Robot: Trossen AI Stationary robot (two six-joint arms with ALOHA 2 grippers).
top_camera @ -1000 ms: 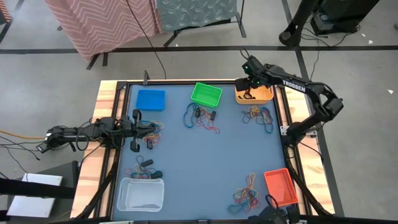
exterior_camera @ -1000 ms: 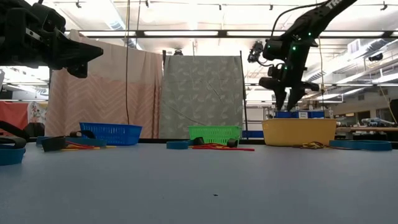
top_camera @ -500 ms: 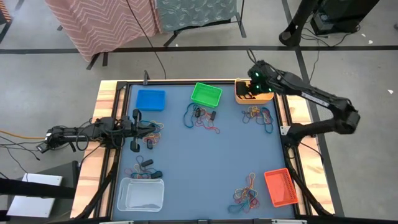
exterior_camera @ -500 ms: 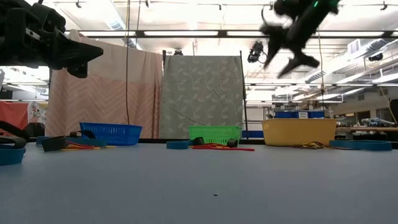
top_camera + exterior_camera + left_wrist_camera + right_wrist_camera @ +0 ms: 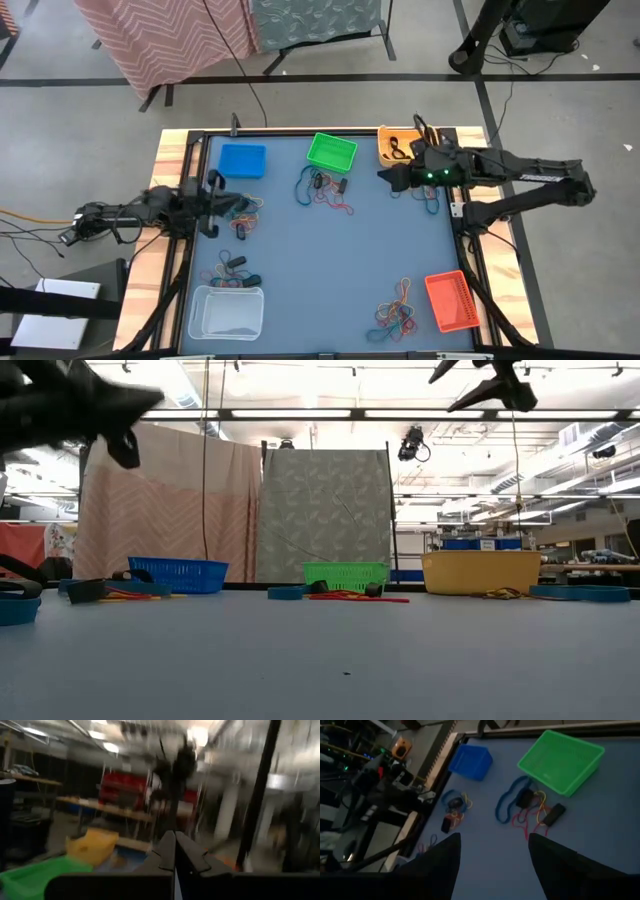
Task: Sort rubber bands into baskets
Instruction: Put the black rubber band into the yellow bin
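Five baskets stand round the blue table top: blue [image 5: 243, 160], green [image 5: 332, 151] and yellow-orange [image 5: 400, 147] along the far edge, clear white [image 5: 227, 311] and red-orange [image 5: 449, 301] along the near edge. Loose rubber bands lie in heaps near the green basket [image 5: 325, 190], by the yellow-orange one [image 5: 420, 187], near the red-orange one [image 5: 397, 312] and at the left [image 5: 243, 210]. My right gripper [image 5: 385, 177] hangs high over the table between the green and yellow-orange baskets, open [image 5: 492, 865], with nothing between its fingers. My left gripper [image 5: 228, 205] stays at the left edge, shut [image 5: 175, 851].
A dark band lies inside the yellow-orange basket [image 5: 397, 151]. A further small heap of bands [image 5: 230, 270] lies above the clear white basket. The table's middle [image 5: 320, 260] is bare blue surface. A wooden frame [image 5: 165, 160] borders the table.
My right gripper has risen from just over the yellow-orange basket, swung toward the table's middle and near side, and spread its fingers wider. My left gripper has tipped upward a little at the left edge, staying shut.
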